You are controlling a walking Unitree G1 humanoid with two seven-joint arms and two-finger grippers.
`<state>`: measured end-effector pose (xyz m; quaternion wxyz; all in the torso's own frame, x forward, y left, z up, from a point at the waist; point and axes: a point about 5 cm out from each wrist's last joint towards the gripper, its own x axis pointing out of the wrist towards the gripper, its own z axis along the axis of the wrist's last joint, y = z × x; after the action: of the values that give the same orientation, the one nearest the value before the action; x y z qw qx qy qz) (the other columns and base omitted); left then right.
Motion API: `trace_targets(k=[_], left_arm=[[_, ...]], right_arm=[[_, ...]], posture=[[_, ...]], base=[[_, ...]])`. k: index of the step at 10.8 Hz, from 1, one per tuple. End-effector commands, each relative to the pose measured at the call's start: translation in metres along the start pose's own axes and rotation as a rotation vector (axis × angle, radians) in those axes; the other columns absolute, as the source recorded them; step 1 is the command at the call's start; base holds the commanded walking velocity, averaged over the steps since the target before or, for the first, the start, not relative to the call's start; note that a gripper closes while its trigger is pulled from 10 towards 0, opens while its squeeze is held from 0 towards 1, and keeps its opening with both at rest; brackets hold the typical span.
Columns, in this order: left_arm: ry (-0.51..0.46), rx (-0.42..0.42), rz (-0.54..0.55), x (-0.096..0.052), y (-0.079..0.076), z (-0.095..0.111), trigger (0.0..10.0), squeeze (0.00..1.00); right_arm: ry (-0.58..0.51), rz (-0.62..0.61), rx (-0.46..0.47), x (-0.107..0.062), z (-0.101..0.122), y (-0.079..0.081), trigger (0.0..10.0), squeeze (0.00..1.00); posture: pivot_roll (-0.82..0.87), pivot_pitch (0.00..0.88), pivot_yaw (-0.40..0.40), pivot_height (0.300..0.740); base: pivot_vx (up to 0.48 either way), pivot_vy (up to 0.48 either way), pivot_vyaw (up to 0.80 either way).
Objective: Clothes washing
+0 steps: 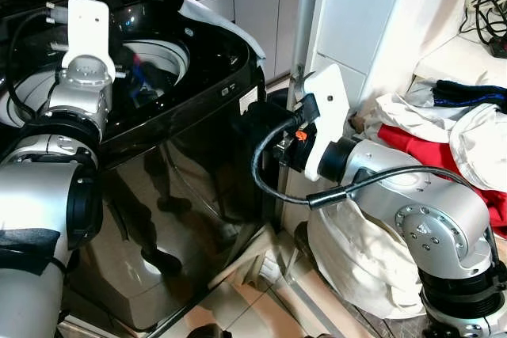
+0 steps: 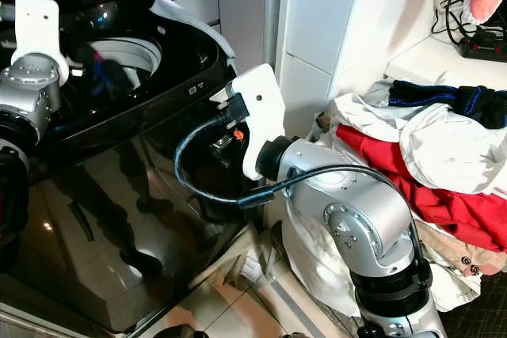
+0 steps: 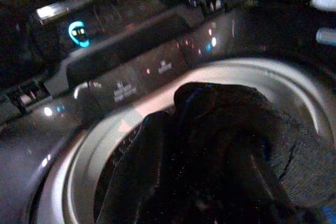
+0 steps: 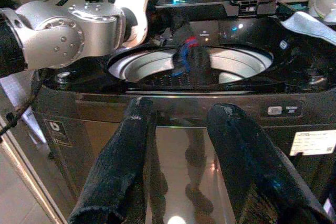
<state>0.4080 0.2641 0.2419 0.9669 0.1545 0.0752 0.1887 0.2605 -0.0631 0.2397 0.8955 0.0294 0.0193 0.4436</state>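
A dark garment (image 4: 190,61) is clenched in the left gripper (image 4: 181,51) over the washing machine (image 4: 210,108) drum opening, hanging lengthwise downward. The right gripper (image 4: 178,166) is held released before the machine's front.

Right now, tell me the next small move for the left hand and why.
Probably open the left hand and let go. It holds a dark garment over the washing machine's drum opening, so the cloth should drop in. The right hand waits open and empty in front of the machine's front panel.
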Motion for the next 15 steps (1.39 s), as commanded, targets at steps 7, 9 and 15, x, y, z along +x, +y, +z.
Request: trace_targets(k=[7, 9, 15], left_arm=[[0.074, -0.034, -0.044, 0.001, 0.004, -0.003, 10.0, 1.0], [0.065, -0.108, -0.011, 0.001, 0.009, 0.001, 10.0, 1.0], [0.077, -0.175, -0.121, -0.001, -0.009, 0.004, 10.0, 0.0]], right_arm=[[-0.003, -0.025, -0.019, 0.0, 0.002, 0.001, 10.0, 0.0], [-0.016, -0.074, -0.014, -0.001, 0.003, -0.004, 10.0, 0.0], [-0.036, -0.153, -0.019, 0.001, 0.005, -0.013, 10.0, 0.0]], posture=[[-0.1, 0.0, 0.101, 0.74], [-0.1, 0.0, 0.106, 0.74], [-0.1, 0.0, 0.118, 0.74]], base=[[0.0, 0.0, 0.0], [0.0, 0.0, 0.0], [0.0, 0.0, 0.0]])
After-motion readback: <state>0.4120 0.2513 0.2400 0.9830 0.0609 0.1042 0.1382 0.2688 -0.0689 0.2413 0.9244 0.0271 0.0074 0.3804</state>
